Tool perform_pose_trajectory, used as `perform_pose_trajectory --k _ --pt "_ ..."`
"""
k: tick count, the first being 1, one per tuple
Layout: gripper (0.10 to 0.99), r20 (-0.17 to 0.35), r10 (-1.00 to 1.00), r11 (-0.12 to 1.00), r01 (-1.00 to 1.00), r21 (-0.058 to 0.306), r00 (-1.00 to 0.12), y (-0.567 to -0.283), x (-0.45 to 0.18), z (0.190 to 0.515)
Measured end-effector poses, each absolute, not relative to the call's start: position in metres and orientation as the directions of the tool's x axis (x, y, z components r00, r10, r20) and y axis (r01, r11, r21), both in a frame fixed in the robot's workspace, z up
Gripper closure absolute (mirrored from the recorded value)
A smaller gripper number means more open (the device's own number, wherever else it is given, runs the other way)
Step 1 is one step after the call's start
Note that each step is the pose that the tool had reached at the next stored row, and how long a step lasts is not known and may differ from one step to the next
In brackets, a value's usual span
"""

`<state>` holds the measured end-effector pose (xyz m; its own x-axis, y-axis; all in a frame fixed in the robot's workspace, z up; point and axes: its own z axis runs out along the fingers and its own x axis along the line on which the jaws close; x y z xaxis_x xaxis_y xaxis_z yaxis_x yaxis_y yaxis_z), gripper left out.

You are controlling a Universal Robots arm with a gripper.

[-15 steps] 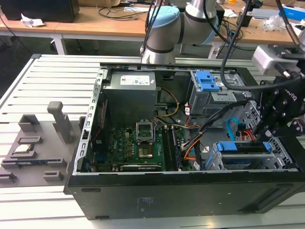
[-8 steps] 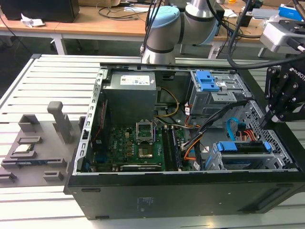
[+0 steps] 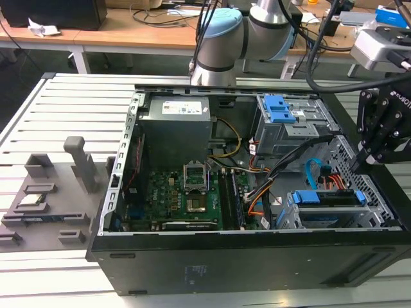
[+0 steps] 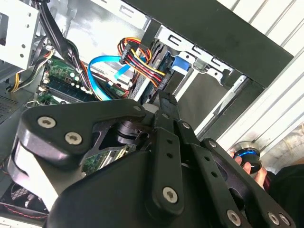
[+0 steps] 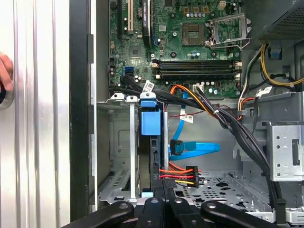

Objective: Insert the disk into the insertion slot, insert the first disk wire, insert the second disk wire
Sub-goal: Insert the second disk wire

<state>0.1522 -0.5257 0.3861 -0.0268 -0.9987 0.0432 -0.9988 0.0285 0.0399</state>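
gripper (image 3: 359, 160) aslant near the disk (image 3: 327, 197)

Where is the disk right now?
In the exterior view, the disk sits inside the insertion slot, in the near corner of the computer case on the exterior view's right, by the blue cable.

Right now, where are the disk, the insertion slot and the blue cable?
the disk (image 5: 152, 124), first wrist view, on its blue carrier tab.
the insertion slot (image 5: 119, 142), first wrist view, on its grey metal wall.
the blue cable (image 5: 202, 148), first wrist view, on its flat run.
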Motion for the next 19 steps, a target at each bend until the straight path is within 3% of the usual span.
perform_pose_trajectory --k 3,5,6,7,19 --pt "0.973 0.043 -0.999 0.029 -0.999 0.04 -0.027 -0.526 0.152 0.386" --pt "0.851 0.043 -0.999 0.029 -0.999 0.04 -0.027 -0.526 0.152 0.386" --pt "0.851 0.043 -0.999 0.029 -0.999 0.04 -0.027 -0.526 0.152 0.386" --pt "0.784 0.043 -0.999 0.029 -0.999 0.04 -0.027 -0.526 0.152 0.386" --pt "0.784 0.044 -0.999 0.029 -0.999 0.04 -0.027 -0.51 0.127 0.378"
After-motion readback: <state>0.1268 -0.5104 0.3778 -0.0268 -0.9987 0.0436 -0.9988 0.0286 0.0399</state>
